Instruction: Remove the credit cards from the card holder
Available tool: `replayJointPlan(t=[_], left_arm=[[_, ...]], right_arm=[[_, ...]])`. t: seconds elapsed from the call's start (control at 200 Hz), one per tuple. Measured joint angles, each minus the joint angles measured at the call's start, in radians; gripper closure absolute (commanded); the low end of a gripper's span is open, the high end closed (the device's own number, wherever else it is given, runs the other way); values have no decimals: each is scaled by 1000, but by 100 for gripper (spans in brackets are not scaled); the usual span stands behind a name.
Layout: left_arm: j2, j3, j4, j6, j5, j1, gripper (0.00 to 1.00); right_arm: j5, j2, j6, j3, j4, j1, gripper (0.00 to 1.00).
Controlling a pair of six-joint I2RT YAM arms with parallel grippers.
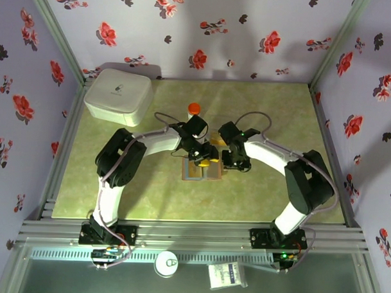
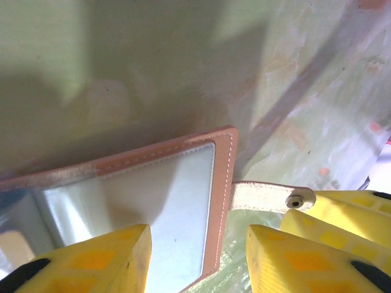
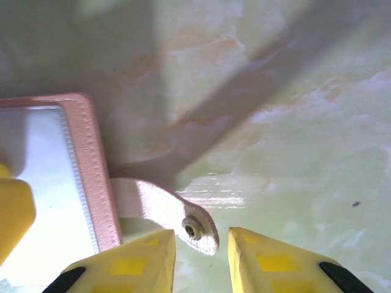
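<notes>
Yellow fingers [image 2: 91,262] parted, left hand [image 2: 197,247] straddles the card holder [image 2: 165,183] edge, right hand [image 3: 201,247] its clasp strap [image 3: 153,204].

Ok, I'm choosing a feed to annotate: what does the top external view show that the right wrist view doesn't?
Top external adds: a white rounded plastic box at the table's far left corner and a small orange-red cap just beyond the arms.
Right wrist adds: the metal snap stud on the pale clasp strap, its tip between the right gripper's parted yellow fingers.
Shared: the open reddish-brown leather-like card holder lying flat on the green marbled tabletop.
</notes>
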Motion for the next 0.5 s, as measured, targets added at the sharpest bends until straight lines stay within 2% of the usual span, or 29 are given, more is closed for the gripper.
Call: replayJointPlan(t=[0.24,0.5], left_arm=[[-106,-64,8,10,-24,34,58],[-183,-171,32,26,-49,93,64]], right_arm=[[-52,-12,14,18,0,2,71],[-117,-15,16,74,10,18,70]])
